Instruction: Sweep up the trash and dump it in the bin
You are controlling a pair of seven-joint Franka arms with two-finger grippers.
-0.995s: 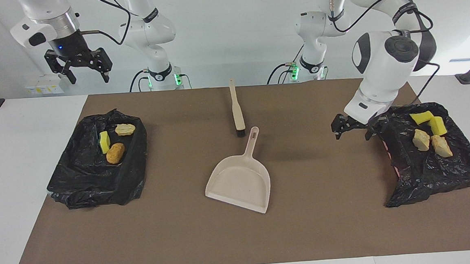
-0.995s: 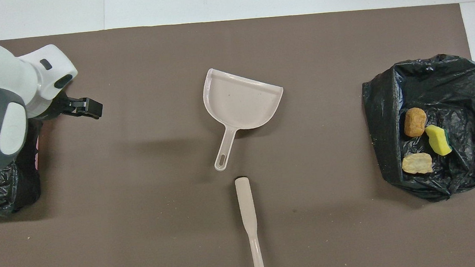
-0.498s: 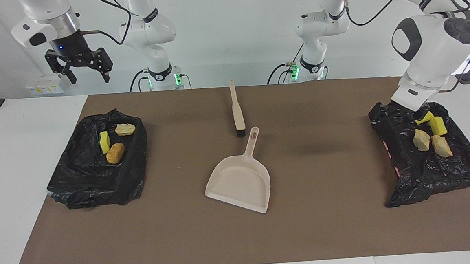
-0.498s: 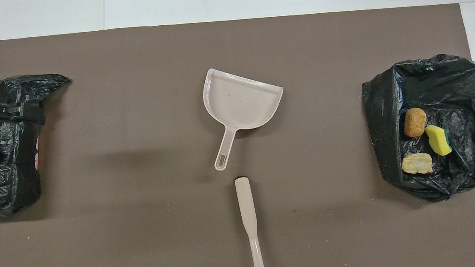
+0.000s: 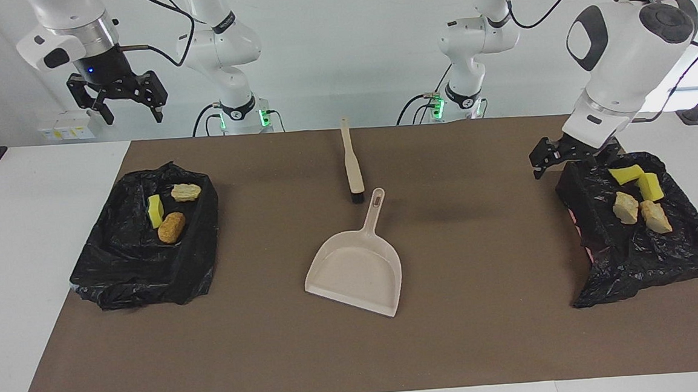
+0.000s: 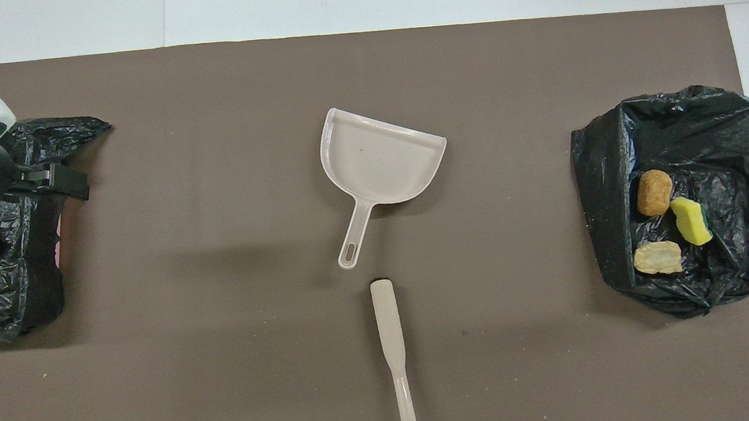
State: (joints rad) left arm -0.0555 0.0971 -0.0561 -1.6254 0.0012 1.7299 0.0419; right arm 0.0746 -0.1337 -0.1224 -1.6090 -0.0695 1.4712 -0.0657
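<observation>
Trash lies in two black-bagged bins. The bin at the right arm's end holds a yellow sponge, an orange-brown lump and a beige chunk. The bin at the left arm's end holds two yellow sponge pieces and two beige chunks. My left gripper is open, high above that bin's edge on the dustpan's side, with nothing between its fingers. My right gripper waits open, raised high above the table's edge at its own end.
A beige dustpan lies mid-table with its handle pointing toward the robots. A beige brush with black bristles lies just nearer the robots than the dustpan, its bristles at the dustpan's handle tip. A brown mat covers the table.
My left arm has lifted and swung from beside its bin, on the dustpan's side, to above the bin's edge on that side. The right arm, dustpan, brush and trash have not moved.
</observation>
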